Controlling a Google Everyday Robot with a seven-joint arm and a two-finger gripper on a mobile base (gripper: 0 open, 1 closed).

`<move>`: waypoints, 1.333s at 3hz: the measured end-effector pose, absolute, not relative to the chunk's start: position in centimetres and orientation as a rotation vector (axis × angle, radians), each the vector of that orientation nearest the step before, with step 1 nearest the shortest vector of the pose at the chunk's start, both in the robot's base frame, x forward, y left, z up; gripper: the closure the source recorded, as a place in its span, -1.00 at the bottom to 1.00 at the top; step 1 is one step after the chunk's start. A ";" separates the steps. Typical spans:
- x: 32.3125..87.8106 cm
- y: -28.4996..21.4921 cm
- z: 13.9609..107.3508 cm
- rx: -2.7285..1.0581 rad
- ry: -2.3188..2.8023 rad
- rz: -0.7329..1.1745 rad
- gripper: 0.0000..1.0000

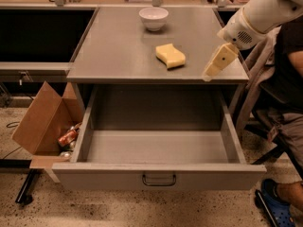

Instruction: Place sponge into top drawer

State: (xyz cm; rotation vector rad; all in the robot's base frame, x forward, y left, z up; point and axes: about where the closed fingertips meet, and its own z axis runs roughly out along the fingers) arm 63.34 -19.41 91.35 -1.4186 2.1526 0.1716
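The pale yellow sponge (pixel 170 55) lies flat on the grey cabinet top (pixel 113 51), right of centre. The top drawer (pixel 158 148) is pulled wide open below it and holds nothing; its front panel has a small dark handle (pixel 159 179). My gripper (pixel 208 74), with cream-yellow fingers, hangs from the white arm over the right part of the cabinet top, a short way right of the sponge and apart from it. It holds nothing.
A white bowl (pixel 153 18) stands at the back of the cabinet top. An open brown cardboard box (pixel 45 122) with cans sits on the floor at the drawer's left. A seated person (pixel 289 98) is close on the right.
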 end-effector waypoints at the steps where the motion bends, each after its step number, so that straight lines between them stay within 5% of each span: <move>1: 63.4 -19.4 91.3 -1.417 2.154 0.173 -1.00; 4: 70.5 -16.1 88.7 -1.331 2.146 0.315 -1.00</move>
